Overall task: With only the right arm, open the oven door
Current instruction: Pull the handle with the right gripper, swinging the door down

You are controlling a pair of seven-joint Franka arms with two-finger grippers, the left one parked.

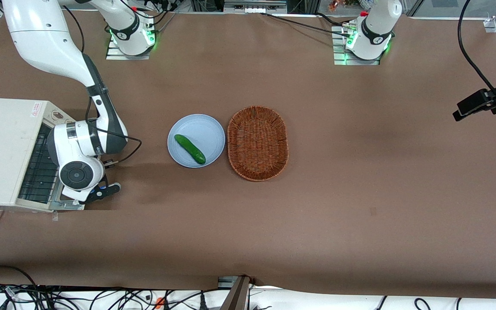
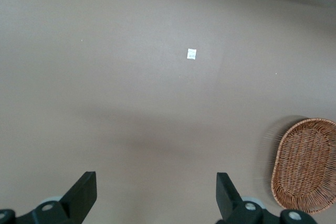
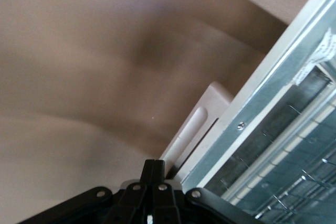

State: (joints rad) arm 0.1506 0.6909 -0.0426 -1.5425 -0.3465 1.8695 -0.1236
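My tool (image 1: 101, 190) sits low at the outer edge of the open door (image 1: 68, 202), at the corner nearest the front camera, just above the brown desk (image 1: 360, 172). In the wrist view its black fingers (image 3: 153, 179) are pressed together with no gap between them, so it is narrow and holds nothing; their tips touch or nearly touch the door's cream edge, I cannot tell which. My arm (image 1: 78, 146) bends down over the door, its round dark end cap facing up, and hides most of the panel.

The door is only partly folded down, still tilted in front of the oven (image 1: 4, 150), inner side up. What shows of it is a bare, shiny metal frame (image 3: 273, 82) with a small screw in it, and a cream rim (image 3: 197, 124) along the outer edge. Inside the frame, dark glass shows a wire grid. The cream handle shows just beyond my fingertips. A pale sticker clings to the metal near one end.

The oven is a cream box at my arm's end of the desk, with a wire rack (image 1: 39, 168) visible in its dark mouth.

Toward the middle of the desk a pale blue plate (image 1: 209, 129) carries a cucumber (image 1: 190, 149), and a woven basket (image 1: 257, 143) sits just beside the plate, toward the parked arm's end.
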